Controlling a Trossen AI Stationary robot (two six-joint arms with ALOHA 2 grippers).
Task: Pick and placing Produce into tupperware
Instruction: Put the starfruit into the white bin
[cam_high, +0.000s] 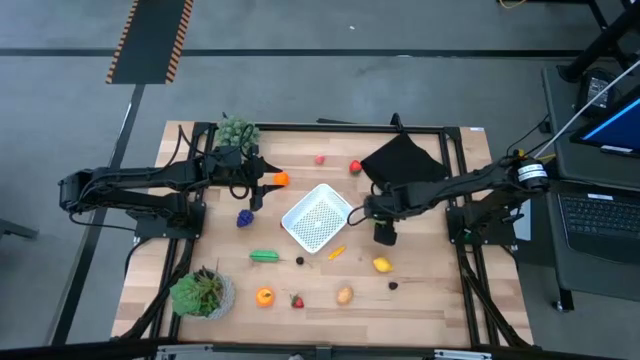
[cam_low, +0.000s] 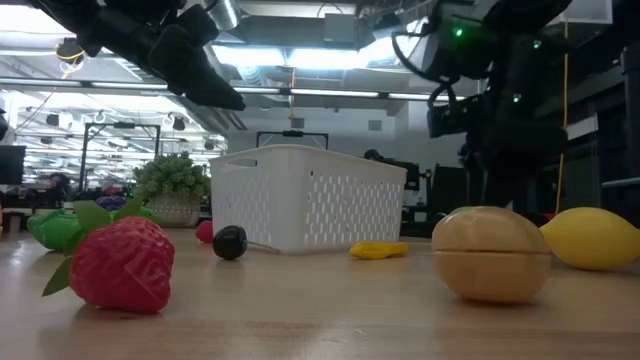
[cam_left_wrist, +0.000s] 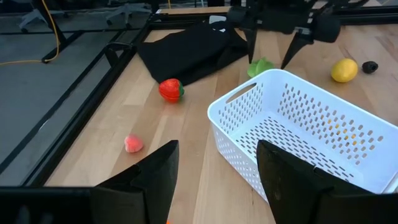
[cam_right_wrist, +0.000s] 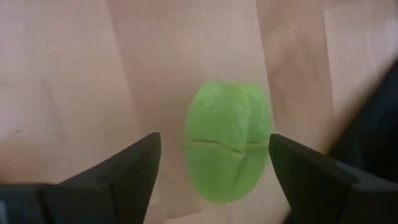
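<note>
High view: the white tupperware (cam_high: 317, 218) sits mid-frame on the surface (cam_high: 420, 300), produce scattered around it. The left pincer (cam_high: 270, 181), left of centre, is part open and empty. The right pincer (cam_high: 357, 211) hangs part open, empty, above a light-green piece (cam_right_wrist: 229, 149) just right of the tupperware.

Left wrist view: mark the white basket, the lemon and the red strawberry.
white basket (cam_left_wrist: 323, 134): left wrist view, on its perforated inner wall.
lemon (cam_left_wrist: 344, 70): left wrist view, middle of its yellow body.
red strawberry (cam_left_wrist: 170, 89): left wrist view, on its red side.
</note>
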